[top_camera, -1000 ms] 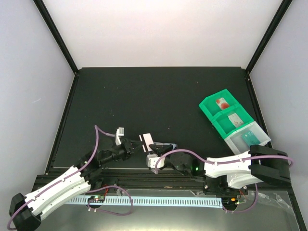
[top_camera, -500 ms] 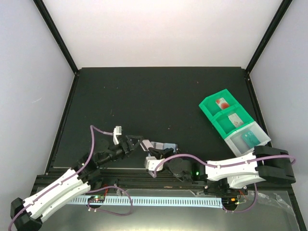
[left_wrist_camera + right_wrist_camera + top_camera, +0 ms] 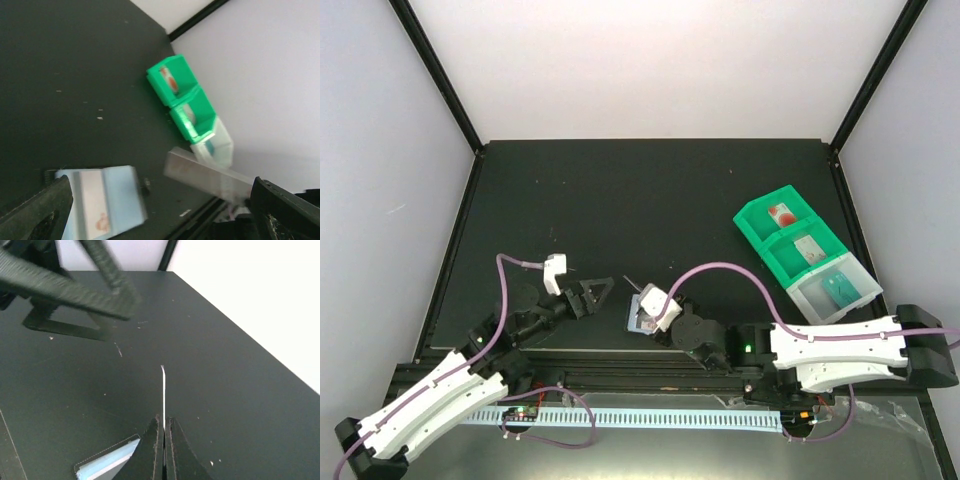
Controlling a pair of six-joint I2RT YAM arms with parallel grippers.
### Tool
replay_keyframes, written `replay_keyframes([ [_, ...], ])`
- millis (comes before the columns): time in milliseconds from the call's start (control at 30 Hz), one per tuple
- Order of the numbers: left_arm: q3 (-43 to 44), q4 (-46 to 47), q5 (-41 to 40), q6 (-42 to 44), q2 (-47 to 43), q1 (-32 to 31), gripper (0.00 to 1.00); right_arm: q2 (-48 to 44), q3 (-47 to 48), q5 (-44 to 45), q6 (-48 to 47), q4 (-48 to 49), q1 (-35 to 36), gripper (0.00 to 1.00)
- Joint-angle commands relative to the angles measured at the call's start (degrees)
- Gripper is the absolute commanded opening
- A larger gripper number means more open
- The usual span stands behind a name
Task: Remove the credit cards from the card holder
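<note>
Fingers first: the right fingers (image 3: 152, 447) are pinched together on the lower edge of one thin card (image 3: 163, 390). It stands on edge above them and shows to the wrist camera as a bare pale line. We judge that hold narrow, so a quick swing or a brush against anything could twist the card or let it slide out. The left fingers (image 3: 37, 212) are spread wide and carry nothing. They hang near the card, and a careless move by either arm could bring them against it. Below, the card holder (image 3: 107, 462) lies opened on the desk (image 3: 650, 190), pale blue lining up, close to the near edge. Neither arm appears to be holding it, so we think it could shift or fold if bumped, which would make any further pull harder. We cannot tell whether more cards sit inside. The green tray (image 3: 187, 82) lies well apart to the right, a long carry for so slight a hold.
</note>
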Motion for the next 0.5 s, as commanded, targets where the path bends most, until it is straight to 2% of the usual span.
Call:
replay_keyframes([
  [0,2.14,-8.17,-7.63,6.63,-1.76,0.31,0.99,-3.73,0.7,0.66,10.95,-4.13,-2.4,0.01],
  [100,1.98,-9.55,-9.17,8.43,-3.12,0.31,0.99,-6.62,0.39,-5.66,16.39,-4.88,-6.83,0.01],
  [233,2.67,-11.75,-11.22,11.48,-3.43,0.28,0.99,-10.45,-1.4,-19.28,25.57,-4.22,-16.21,0.01],
  [467,1.99,-11.77,-11.15,14.54,-1.54,0.3,0.99,-14.88,-3.92,-24.93,35.56,-5.91,-28.43,0.01],
])
